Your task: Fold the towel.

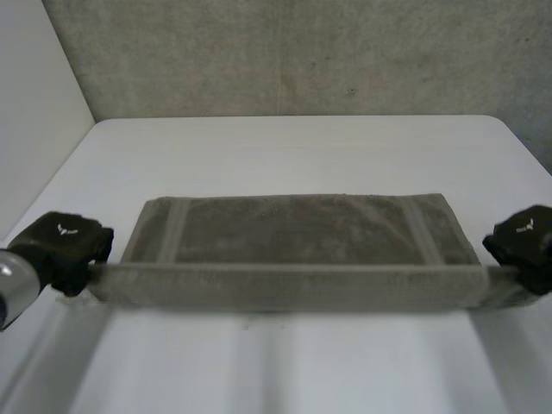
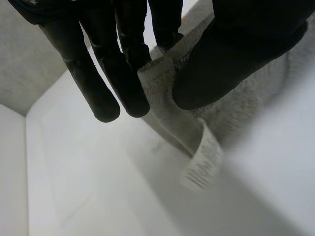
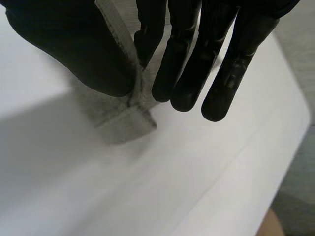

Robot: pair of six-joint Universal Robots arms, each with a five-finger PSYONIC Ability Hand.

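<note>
Looking at a grey-brown rectangular terry-cloth towel [image 1: 302, 228] here, spread lengthwise across the middle of the smooth white worktop [image 1: 293, 151]. Mostly lying flat, but lifted along the near long edge and pulled into a fairly straight band between the 2 near corners.

Pinched at the left near corner by the black left robot hand [image 1: 65, 246], thumb [image 2: 236, 54] pressed toward the fingers [image 2: 123, 69] with the hem in between. Same deal at the right near corner with the black right robot hand [image 1: 523, 241]: cloth clamped between thumb [image 3: 74, 44] and the nearest of the fingers [image 3: 182, 59], the others hanging straight.

Handling guess: soft, light, zero stiffness, so bound to sag in the middle without tension across those 2 corners. Looped, slightly fuzzy pile, grippy rather than slippery, so probably no trouble with sliding out of a firm pinch. Not fragile either.

Flat woven stripes near both short ends plus a hemmed border, thinner and firmer than the pile, so likely the best spots to grab. Also spotted a small pale woven care label [image 2: 202, 164] dangling from the hem just below the left thumb; worth leaving out of the pinch.

Would hold right on the corner hems and carry the near edge over to the far edge evenly for a neat fold.
</note>
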